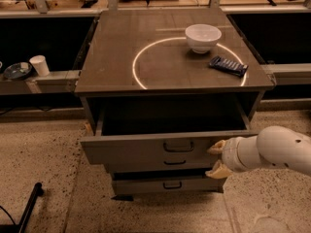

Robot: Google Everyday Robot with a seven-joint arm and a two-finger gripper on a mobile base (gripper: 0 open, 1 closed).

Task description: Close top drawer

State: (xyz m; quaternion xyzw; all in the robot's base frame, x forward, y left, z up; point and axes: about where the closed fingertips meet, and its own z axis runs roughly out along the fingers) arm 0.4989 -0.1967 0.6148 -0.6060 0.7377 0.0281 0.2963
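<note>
The top drawer (131, 150) of the grey cabinet stands pulled open, its dark inside showing, with a dark centre pull handle (178, 146) on its front panel. My gripper (216, 160) is at the right end of that front panel, coming in from the right on a white arm (272, 152). Its two tan fingertips (215, 148) are spread apart, one above the other, against or just in front of the panel. They hold nothing.
Two narrower drawers sit below, the lowest (167, 185) slightly out. On the cabinet top (121, 57) are a white bowl (202, 37) and a dark blue packet (228, 66). A paper cup (39, 65) and a dish (17, 71) sit on the shelf at left. A black pole (26, 208) lies on the floor at left.
</note>
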